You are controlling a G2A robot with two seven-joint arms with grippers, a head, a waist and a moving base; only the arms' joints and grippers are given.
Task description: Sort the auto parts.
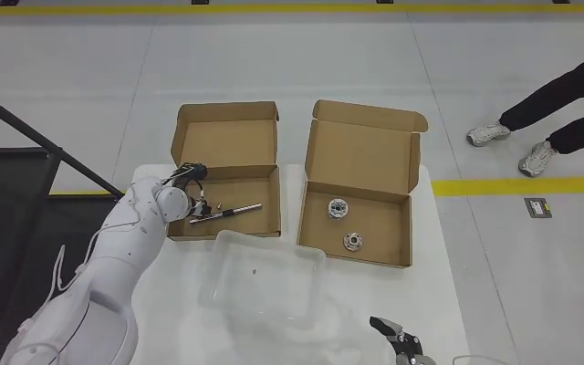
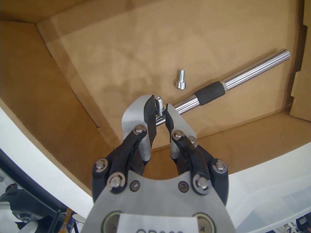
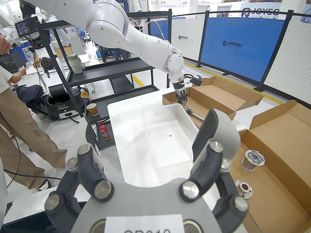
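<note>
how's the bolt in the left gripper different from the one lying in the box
The held bolt is clamped between the fingers of the left gripper; the loose bolt lies free on the floor of the cardboard box. The held bolt's threaded end sticks out past the fingertips, near the metal rod; the loose bolt rests on its side, apart from the rod. Both are small silver bolts that look alike.

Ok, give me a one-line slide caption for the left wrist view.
Left gripper shut on a small bolt over the cardboard box, where a second bolt and a metal rod lie.
</note>
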